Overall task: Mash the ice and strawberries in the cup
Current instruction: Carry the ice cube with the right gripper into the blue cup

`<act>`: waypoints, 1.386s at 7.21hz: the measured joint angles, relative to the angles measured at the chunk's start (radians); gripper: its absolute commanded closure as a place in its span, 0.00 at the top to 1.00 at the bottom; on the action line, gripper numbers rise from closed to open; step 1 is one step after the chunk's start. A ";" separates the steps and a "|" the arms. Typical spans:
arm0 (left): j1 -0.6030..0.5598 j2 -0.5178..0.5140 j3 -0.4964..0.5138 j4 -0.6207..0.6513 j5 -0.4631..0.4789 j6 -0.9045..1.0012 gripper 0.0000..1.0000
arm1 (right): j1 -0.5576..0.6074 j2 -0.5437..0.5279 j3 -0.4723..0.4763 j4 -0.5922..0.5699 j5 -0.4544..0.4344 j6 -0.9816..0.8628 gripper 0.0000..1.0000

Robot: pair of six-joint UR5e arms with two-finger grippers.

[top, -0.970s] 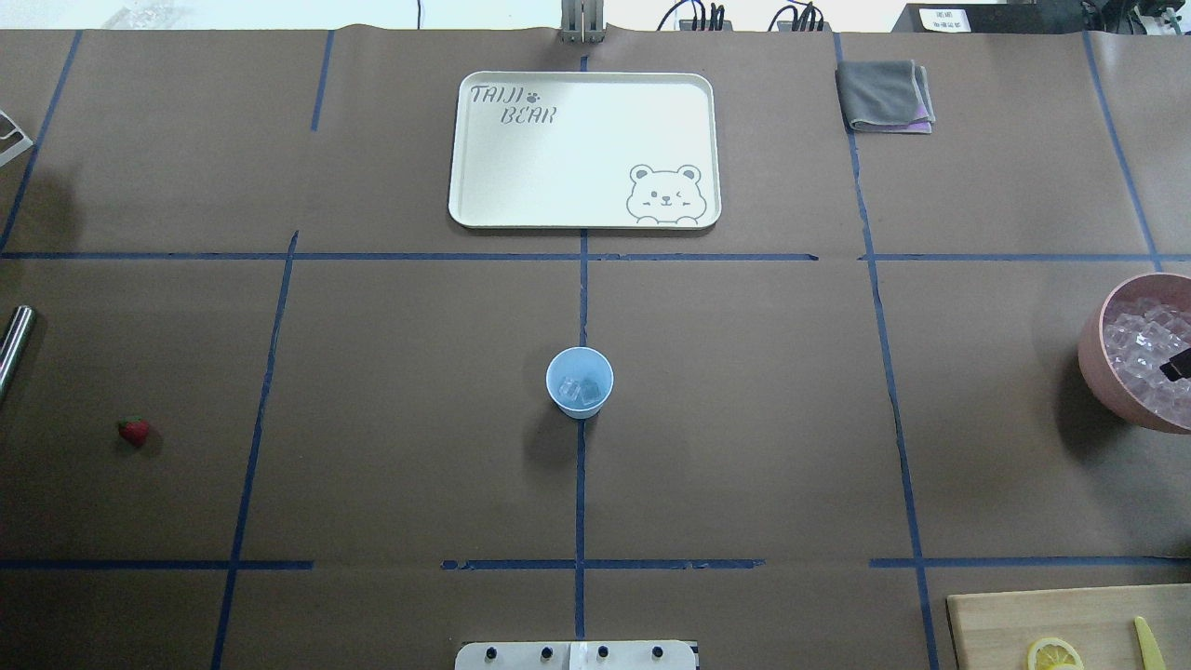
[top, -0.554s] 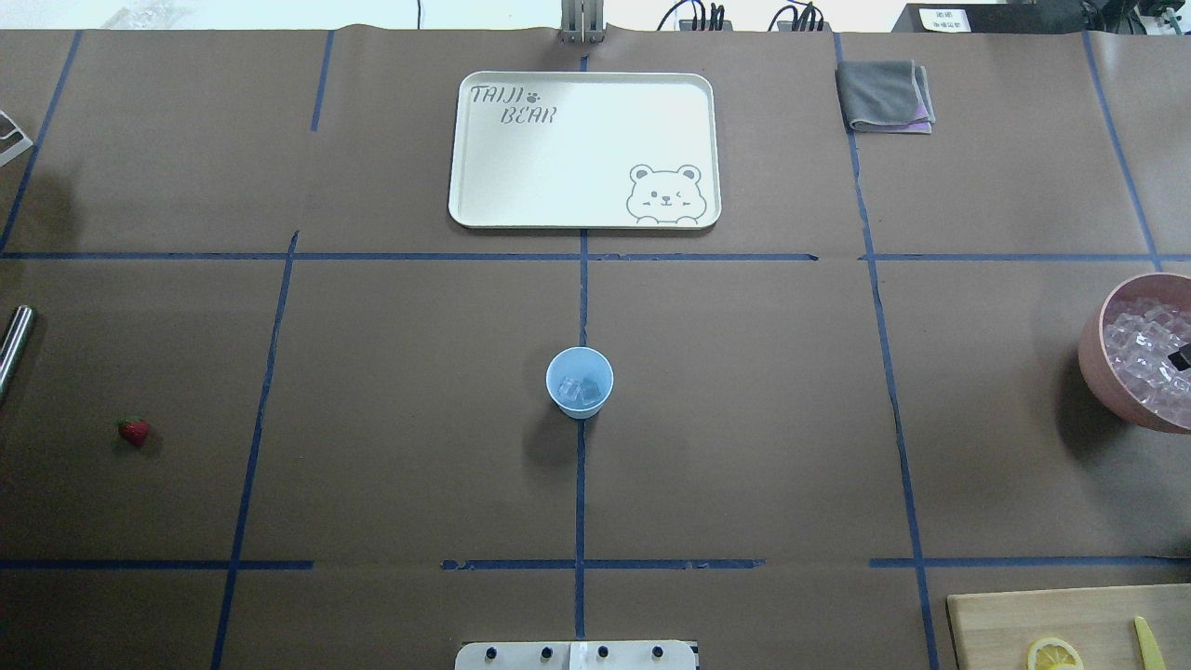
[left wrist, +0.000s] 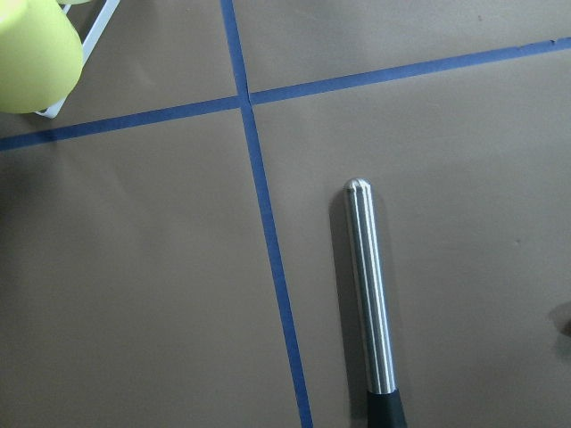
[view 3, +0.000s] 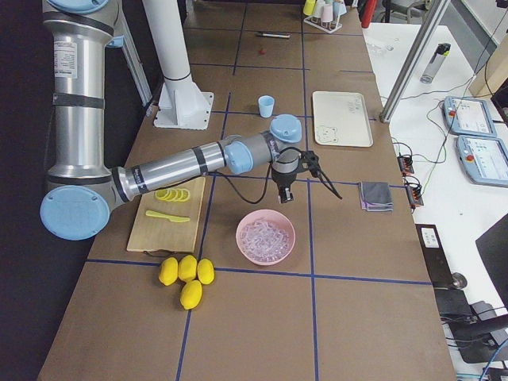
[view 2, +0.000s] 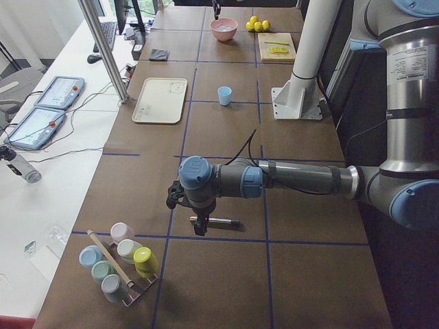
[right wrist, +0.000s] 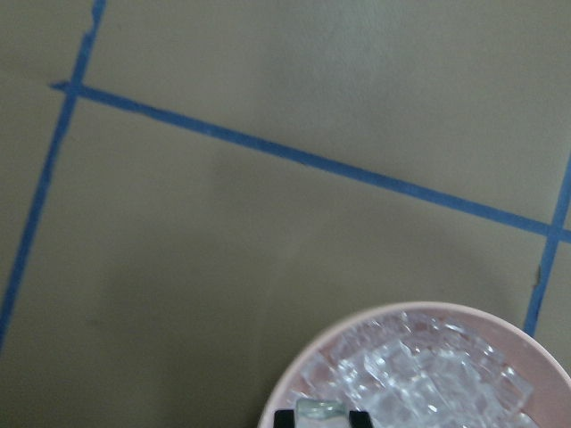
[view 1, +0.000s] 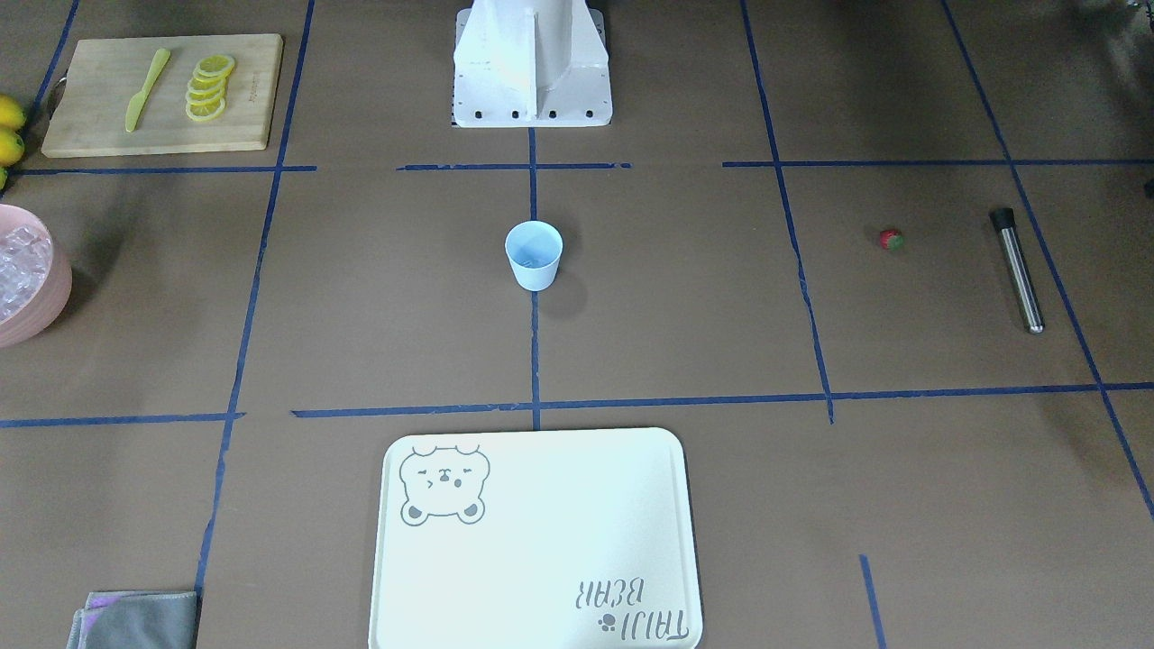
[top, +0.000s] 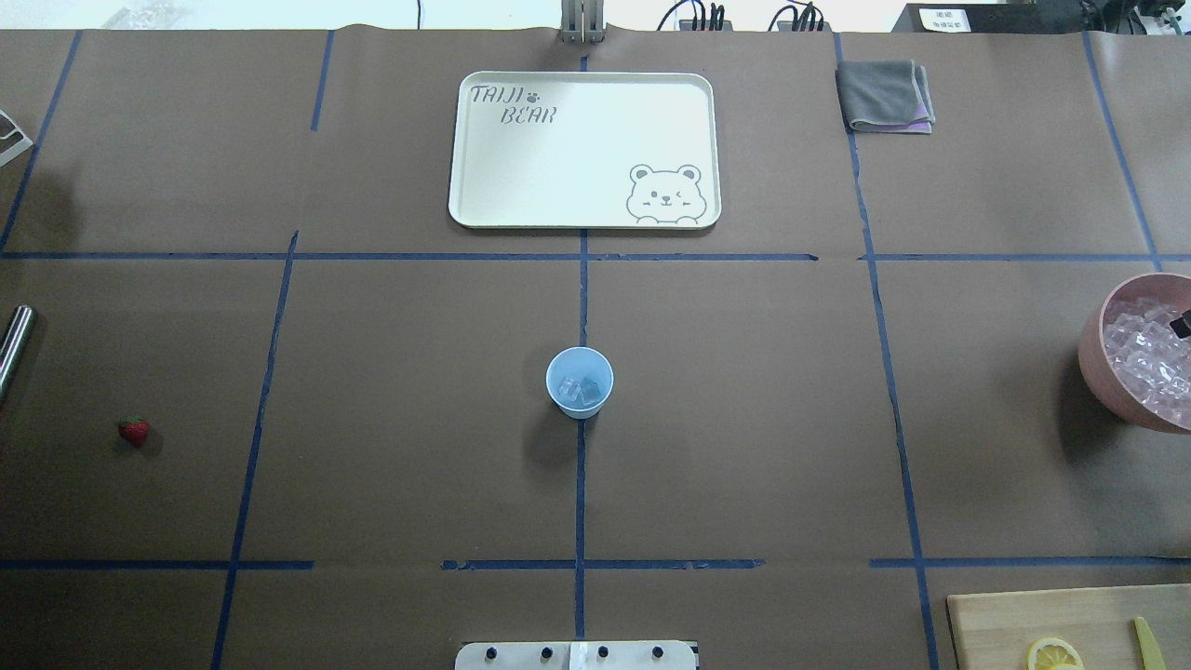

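The pale blue cup (top: 579, 381) stands upright at the table's middle, also seen from the front (view 1: 534, 255), with a few ice cubes (top: 582, 389) in it. The strawberry (top: 133, 430) lies alone far to the left. More ice fills the pink bowl (top: 1090, 358) at the right edge. My right gripper (right wrist: 321, 417) hangs over that bowl, its fingertips (right wrist: 284, 417) shut on one ice cube (right wrist: 321, 409); overhead only its dark tip (top: 1182, 324) shows. My left gripper (view 2: 199, 223) hovers over a steel muddler (left wrist: 368, 285); I cannot tell whether it is open or shut.
A white bear tray (top: 465, 149) lies beyond the cup and a folded grey cloth (top: 884, 95) at the far right. A cutting board (view 1: 90, 135) holds lemon slices (view 1: 207, 88) and a yellow knife. A rack of coloured cups (view 2: 120, 264) stands at the left end.
The right gripper's dark tip over the pink bowl has shifted away from the robot. Cup, strawberry and muddler have not moved.
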 measured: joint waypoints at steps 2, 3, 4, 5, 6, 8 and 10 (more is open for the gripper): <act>0.000 -0.001 0.000 -0.001 -0.001 0.000 1.00 | -0.109 0.116 0.031 -0.018 -0.010 0.235 0.00; 0.000 -0.002 0.000 -0.002 -0.002 0.000 1.00 | -0.190 0.189 0.030 -0.032 -0.035 0.340 0.00; 0.000 -0.004 0.000 -0.002 -0.002 0.000 1.00 | -0.274 0.282 0.026 -0.085 -0.077 0.427 0.00; 0.000 -0.005 0.003 -0.002 -0.002 0.001 1.00 | -0.352 0.387 0.020 -0.167 -0.125 0.490 0.00; 0.000 -0.005 0.005 -0.002 -0.002 0.001 1.00 | -0.421 0.487 -0.011 -0.220 -0.170 0.566 0.00; 0.000 -0.006 0.009 -0.002 -0.002 0.001 1.00 | -0.544 0.659 -0.095 -0.246 -0.264 0.753 0.00; 0.003 -0.007 0.013 -0.001 -0.002 0.001 1.00 | -0.643 0.758 -0.155 -0.245 -0.346 0.874 0.00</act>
